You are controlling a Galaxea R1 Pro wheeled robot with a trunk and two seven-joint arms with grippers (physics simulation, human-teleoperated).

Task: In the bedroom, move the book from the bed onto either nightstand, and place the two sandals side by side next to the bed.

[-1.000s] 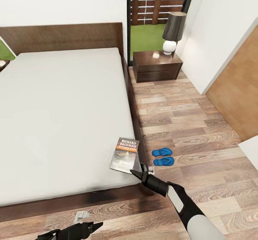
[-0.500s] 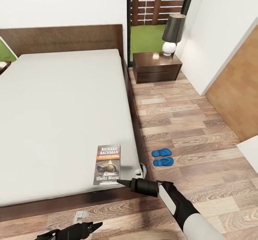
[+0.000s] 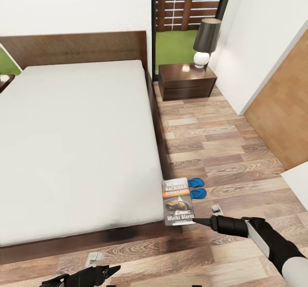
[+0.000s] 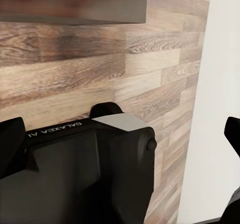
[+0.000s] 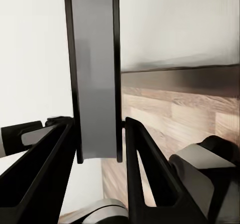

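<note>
The book (image 3: 177, 201), dark with white "RICHARD BACHMAN" and an orange band, hangs just off the bed's near right corner, cover facing up. My right gripper (image 3: 196, 221) is shut on its near edge. In the right wrist view the book (image 5: 95, 78) stands edge-on between the fingers (image 5: 150, 174). Behind the book lie the two blue sandals (image 3: 198, 188) side by side on the floor by the bed (image 3: 77, 141), partly covered by it. A dark nightstand (image 3: 187, 81) stands at the bed's far right. My left gripper (image 3: 112, 270) hangs low over the floor in front of the bed, open.
A black-shaded lamp (image 3: 205, 39) with a white base stands on the nightstand. A second nightstand's corner (image 3: 4, 81) peeks in at the far left. A white wall and a wooden panel (image 3: 282, 107) bound the floor strip on the right. The bed's dark base (image 4: 70, 3) runs along the floor.
The right gripper has swung to the right with the book, carrying it from over the mattress to beyond the bed's corner, where it now covers part of the sandals. The left arm is still.
</note>
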